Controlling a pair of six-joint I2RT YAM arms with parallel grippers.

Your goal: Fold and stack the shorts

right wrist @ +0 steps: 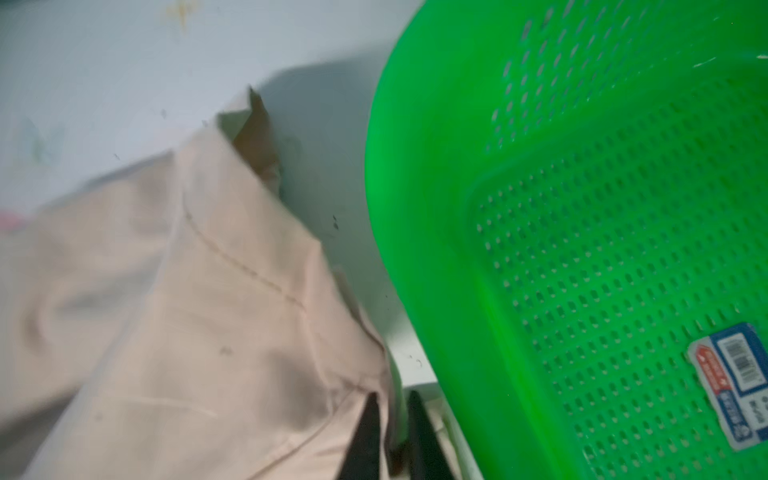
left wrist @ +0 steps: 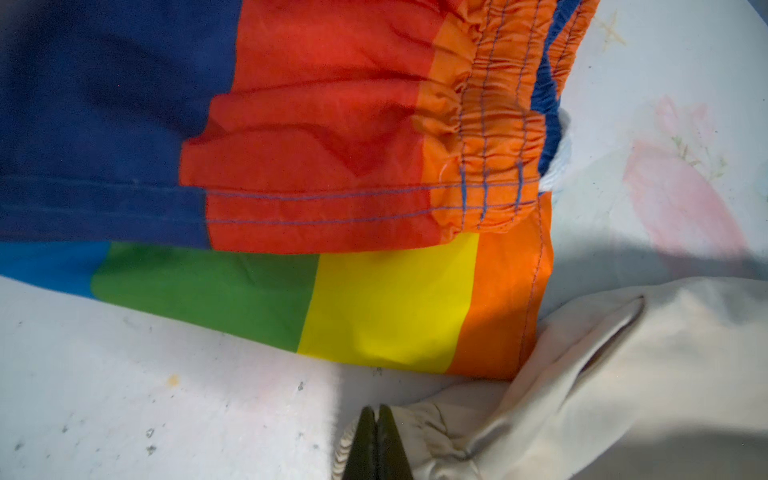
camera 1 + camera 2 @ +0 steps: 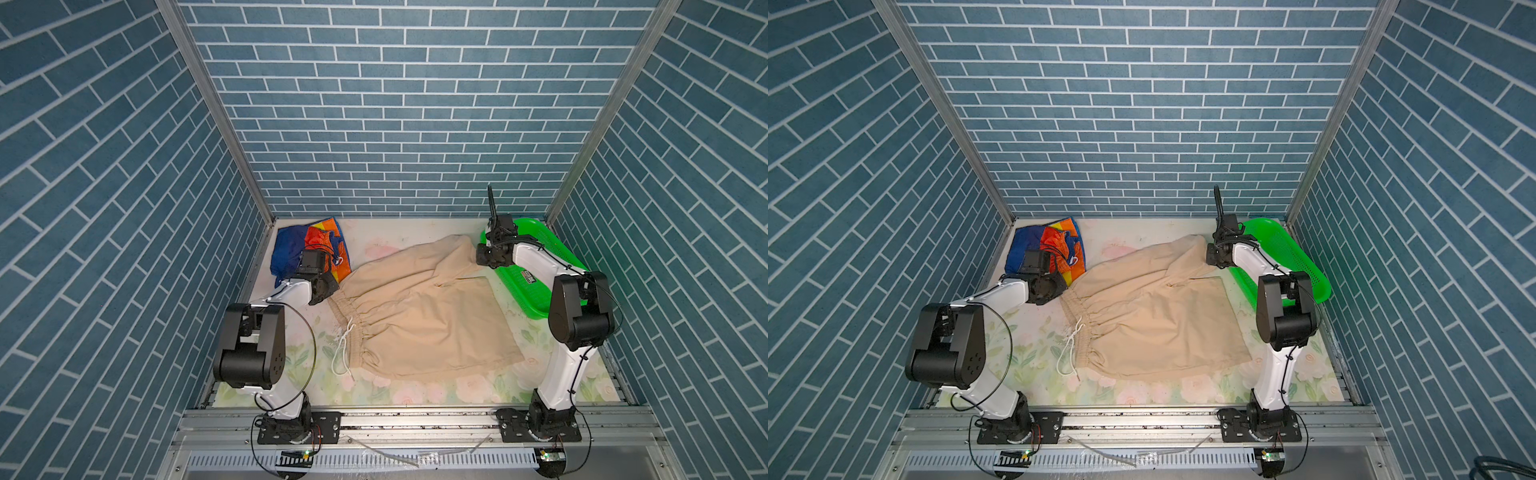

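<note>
My left gripper [image 2: 376, 436] is clenched on the beige shorts [image 3: 419, 316] at their far-left waistband corner, while my right gripper [image 1: 394, 415] straddles their far-right hem, grip unclear.

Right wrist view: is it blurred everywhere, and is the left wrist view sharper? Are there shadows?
Right wrist view: the beige shorts are smeared, the green basket only soft. Left wrist view: sharp, the stitching on the rainbow shorts is crisp; a shadow darkens the table beside them. Both top views: sharp, evenly lit.
</note>
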